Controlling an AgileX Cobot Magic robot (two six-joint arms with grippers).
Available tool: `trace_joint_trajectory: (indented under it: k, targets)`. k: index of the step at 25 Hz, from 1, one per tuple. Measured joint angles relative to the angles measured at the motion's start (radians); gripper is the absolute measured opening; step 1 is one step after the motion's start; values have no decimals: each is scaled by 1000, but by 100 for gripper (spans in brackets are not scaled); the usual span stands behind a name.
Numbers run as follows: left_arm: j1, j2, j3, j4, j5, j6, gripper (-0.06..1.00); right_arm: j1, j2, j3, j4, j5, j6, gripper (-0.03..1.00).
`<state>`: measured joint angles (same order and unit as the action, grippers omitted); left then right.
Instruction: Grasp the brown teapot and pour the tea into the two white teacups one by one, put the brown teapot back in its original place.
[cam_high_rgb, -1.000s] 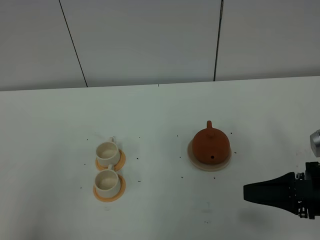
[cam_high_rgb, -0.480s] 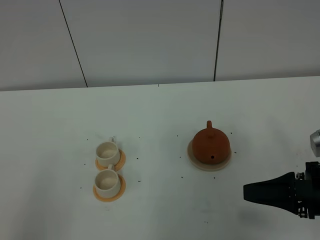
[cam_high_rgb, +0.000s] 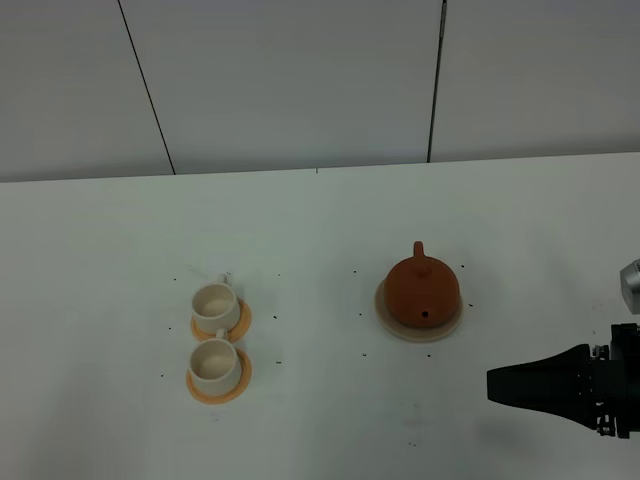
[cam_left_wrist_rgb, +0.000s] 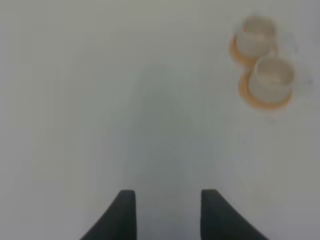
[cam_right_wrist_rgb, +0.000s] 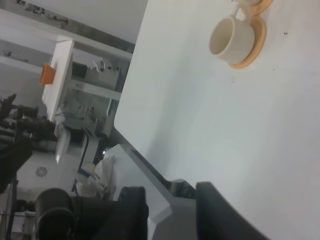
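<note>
Brown teapot sits on its beige coaster, right of centre on the white surface. Two white teacups stand close together to its left. Left fingers parted, empty; right fingers narrowly parted, empty, clear of the teapot.

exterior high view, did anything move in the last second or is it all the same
Nothing visibly changed. The right gripper is in the same spot near the table's right edge, holding nothing. The brown teapot sits on its beige coaster as before, and the far teacup and near teacup are where they were on their orange saucers.
</note>
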<state>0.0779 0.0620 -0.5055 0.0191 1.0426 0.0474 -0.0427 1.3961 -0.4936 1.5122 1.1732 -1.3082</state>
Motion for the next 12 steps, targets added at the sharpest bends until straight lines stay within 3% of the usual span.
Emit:
trace_joint_trajectory:
  k: [6, 12]
  targets:
    - [0, -67, 0, 6, 1, -10, 37, 0, 0, 0, 0, 0, 0, 24]
    - [0, -69, 0, 74, 1, -60, 37, 0, 0, 0, -1, 2, 0, 24]
